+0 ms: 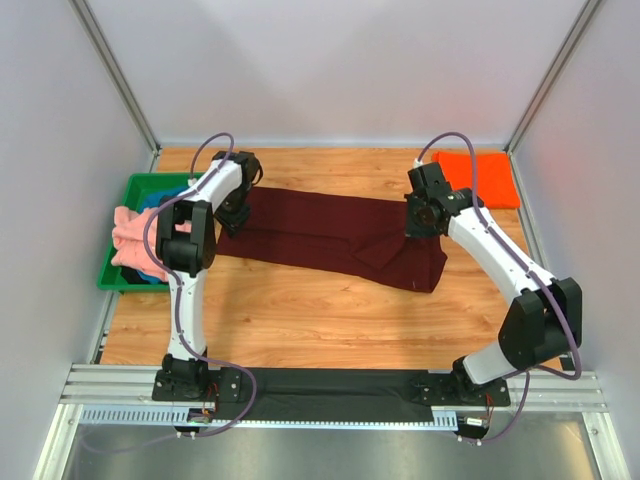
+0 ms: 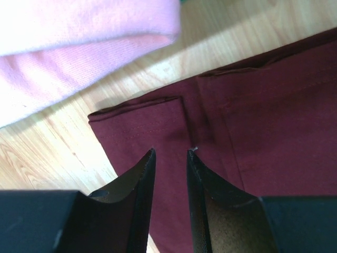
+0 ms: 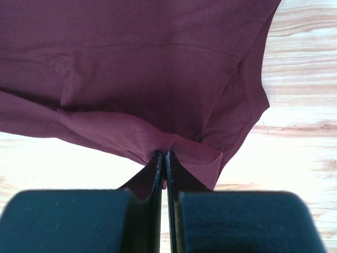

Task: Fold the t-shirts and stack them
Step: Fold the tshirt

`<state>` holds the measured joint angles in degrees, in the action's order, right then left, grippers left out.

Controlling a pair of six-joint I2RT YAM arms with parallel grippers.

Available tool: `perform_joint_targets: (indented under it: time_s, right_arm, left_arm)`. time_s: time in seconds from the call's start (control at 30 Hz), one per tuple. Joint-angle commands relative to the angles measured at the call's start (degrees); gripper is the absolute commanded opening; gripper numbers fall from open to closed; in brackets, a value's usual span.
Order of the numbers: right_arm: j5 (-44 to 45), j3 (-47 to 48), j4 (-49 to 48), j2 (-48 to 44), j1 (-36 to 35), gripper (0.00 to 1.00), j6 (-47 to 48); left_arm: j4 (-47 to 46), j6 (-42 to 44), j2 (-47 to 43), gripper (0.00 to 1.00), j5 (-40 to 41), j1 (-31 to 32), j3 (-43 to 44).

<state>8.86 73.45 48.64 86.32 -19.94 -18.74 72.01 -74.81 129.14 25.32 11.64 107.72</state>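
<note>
The large dark maroon t-shirt (image 1: 330, 235) lies as a long band across the table's middle. My left gripper (image 1: 232, 215) hovers over its left end, jaws open with the cloth (image 2: 263, 121) showing in the gap between my fingertips (image 2: 171, 153). My right gripper (image 1: 418, 222) is shut on a pinched fold of the shirt's edge (image 3: 158, 68) at its right end, seen at the jaw tips (image 3: 162, 154). The orange t-shirt (image 1: 485, 178) lies folded at the back right. The salmon-pink t-shirt (image 1: 130, 235) and the blue one (image 1: 150, 272) lie in the tray; the pink one also shows in the left wrist view (image 2: 79, 47).
A green plastic tray (image 1: 125, 190) stands at the left edge of the wooden table, beside my left arm. Grey walls close off the left, back and right sides. A metal rail runs along the near edge.
</note>
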Motion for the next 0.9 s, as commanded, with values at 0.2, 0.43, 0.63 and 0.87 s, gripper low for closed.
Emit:
perform_joint_targets:
  time_s: [0.2,0.43,0.63,0.87]
  right_arm:
    - [-0.8,0.5,-1.1,-3.8,0.3,0.00,0.5]
    - [-1.3,-0.1,-1.4,-3.7,0.3,0.00,0.0]
    - [-1.7,0.0,-1.4,-4.1,0.3,0.00,-0.4]
    - [-1.6,-0.5,-1.4,-4.4,0.3,0.00,-0.5]
  left_arm:
    - [-3.2,-0.3,0.7,0.37,-1.9,0.1,-1.2]
    - [-4.0,-1.7,-1.7,0.38,-0.5,0.1,-4.3]
    - [-9.2,-0.8,-3.7,0.37,-2.1,0.2,-7.9]
    - [-8.1,-0.9,-1.9,0.26,-3.4,0.2,-7.1]
